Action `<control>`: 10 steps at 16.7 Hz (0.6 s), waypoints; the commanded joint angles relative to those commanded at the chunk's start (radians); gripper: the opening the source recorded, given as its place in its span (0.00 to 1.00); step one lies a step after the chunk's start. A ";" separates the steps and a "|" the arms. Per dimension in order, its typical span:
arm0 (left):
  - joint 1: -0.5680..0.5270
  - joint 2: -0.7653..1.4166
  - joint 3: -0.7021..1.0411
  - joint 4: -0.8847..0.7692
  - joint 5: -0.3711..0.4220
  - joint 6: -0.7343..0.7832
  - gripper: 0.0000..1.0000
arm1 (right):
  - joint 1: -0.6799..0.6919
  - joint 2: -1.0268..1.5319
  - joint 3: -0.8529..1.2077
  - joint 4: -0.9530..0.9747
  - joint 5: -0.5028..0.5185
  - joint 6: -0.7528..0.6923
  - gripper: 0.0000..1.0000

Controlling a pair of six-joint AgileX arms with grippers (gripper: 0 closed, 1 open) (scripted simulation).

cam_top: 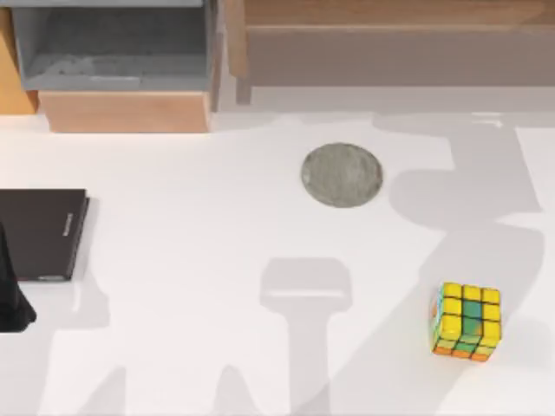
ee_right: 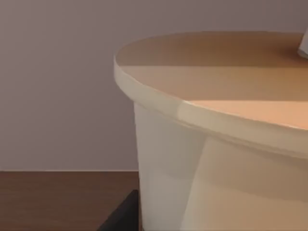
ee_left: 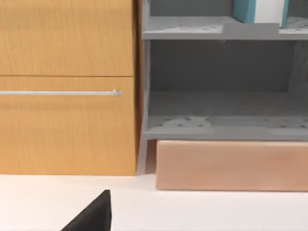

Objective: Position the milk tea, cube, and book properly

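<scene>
The cube [cam_top: 466, 322], mostly yellow with green and orange squares, sits on the white table at the front right. The milk tea [ee_right: 216, 144] looms close in the right wrist view, with its peach lid and a bit of white straw [ee_right: 304, 45]. My right gripper is shut on it, one dark finger [ee_right: 122, 216] beside the cup wall. The book [ee_left: 260, 10], teal with white page edges, stands on the upper grey shelf in the left wrist view. My left arm [cam_top: 13, 299] rests at the table's left edge, beside a black slab.
A flat grey round disc [cam_top: 342, 175] lies mid-table toward the back. A thin black slab [cam_top: 39, 234] lies at the left. A grey shelf unit [cam_top: 113, 52] on a wooden base and a wooden cabinet [ee_left: 67, 86] line the back left.
</scene>
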 joint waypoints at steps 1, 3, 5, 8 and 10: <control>0.000 0.000 0.000 0.000 0.000 0.000 1.00 | 0.000 0.000 0.000 0.000 0.000 0.000 0.00; 0.000 0.000 0.000 0.000 0.000 0.000 1.00 | 0.000 0.000 0.000 0.000 0.000 0.000 0.00; 0.000 0.000 0.000 0.000 0.000 0.000 1.00 | -0.004 -0.005 -0.003 0.002 -0.002 0.001 0.00; 0.000 0.000 0.000 0.000 0.000 0.000 1.00 | -0.019 -0.072 -0.072 0.024 -0.018 0.001 0.00; 0.000 0.000 0.000 0.000 0.000 0.000 1.00 | -0.030 -0.138 -0.170 0.034 -0.029 0.003 0.00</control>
